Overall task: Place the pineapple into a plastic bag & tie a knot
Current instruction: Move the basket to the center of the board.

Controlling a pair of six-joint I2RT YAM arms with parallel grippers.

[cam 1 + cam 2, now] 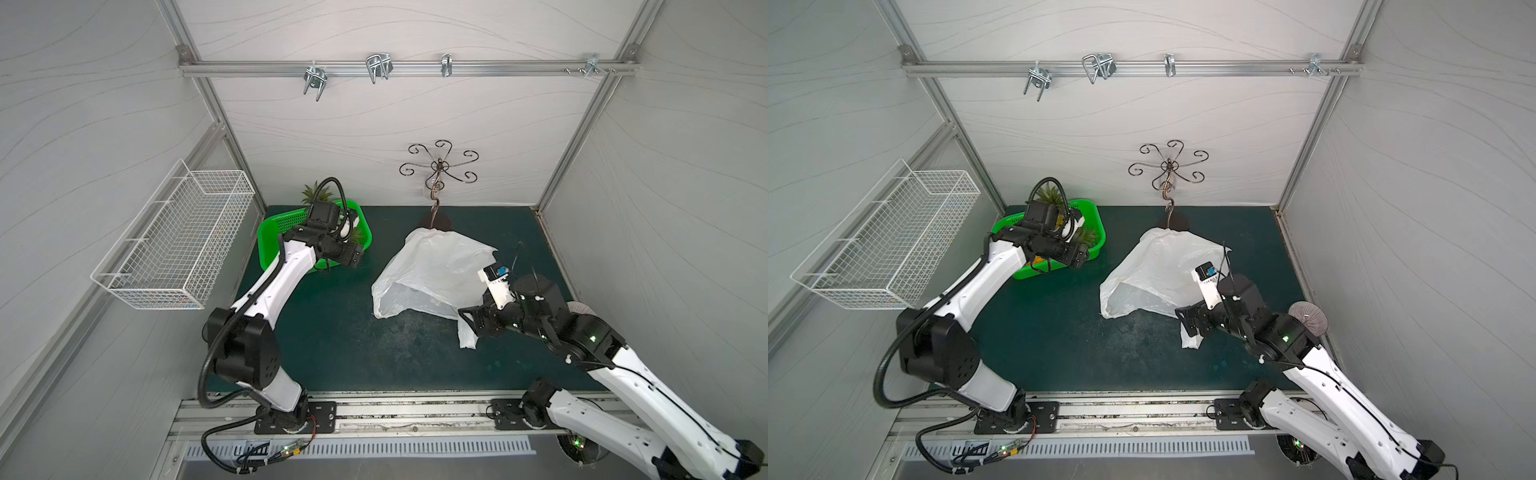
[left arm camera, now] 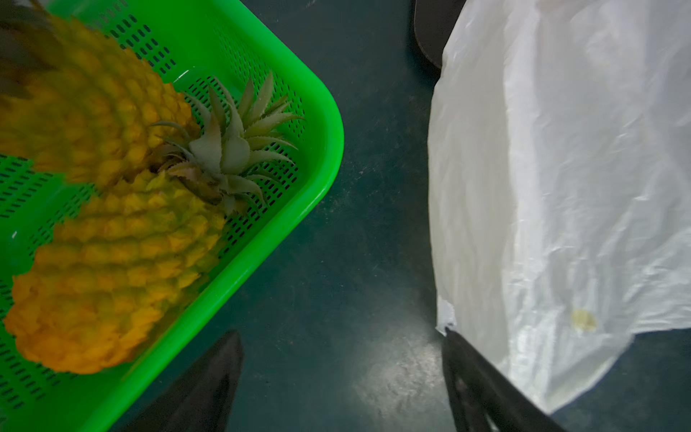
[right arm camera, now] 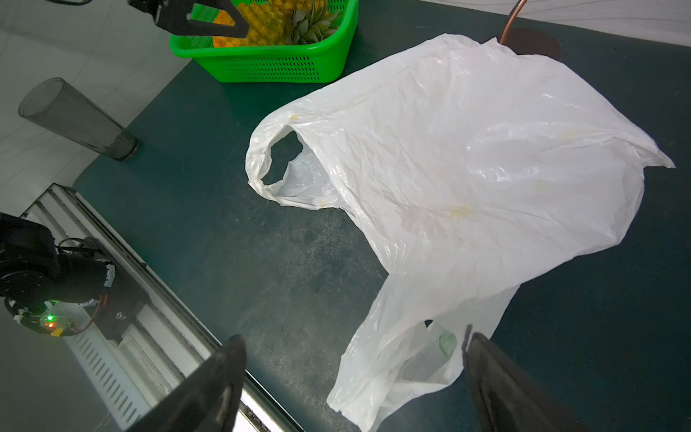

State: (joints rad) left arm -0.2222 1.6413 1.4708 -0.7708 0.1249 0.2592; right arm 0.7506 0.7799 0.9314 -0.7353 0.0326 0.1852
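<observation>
Plastic bag [image 3: 467, 149] flat; right hand [image 3: 353, 338] open, seemingly holding nothing.

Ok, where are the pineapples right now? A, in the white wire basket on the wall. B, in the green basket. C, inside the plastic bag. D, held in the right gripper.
B: both pineapples lie in the green basket, while the plastic bag lies apart from it on the dark mat.

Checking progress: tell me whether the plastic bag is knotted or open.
Open, unknotted: the plastic bag lies spread on the mat, its two handle loops lying apart, not joined.
</observation>
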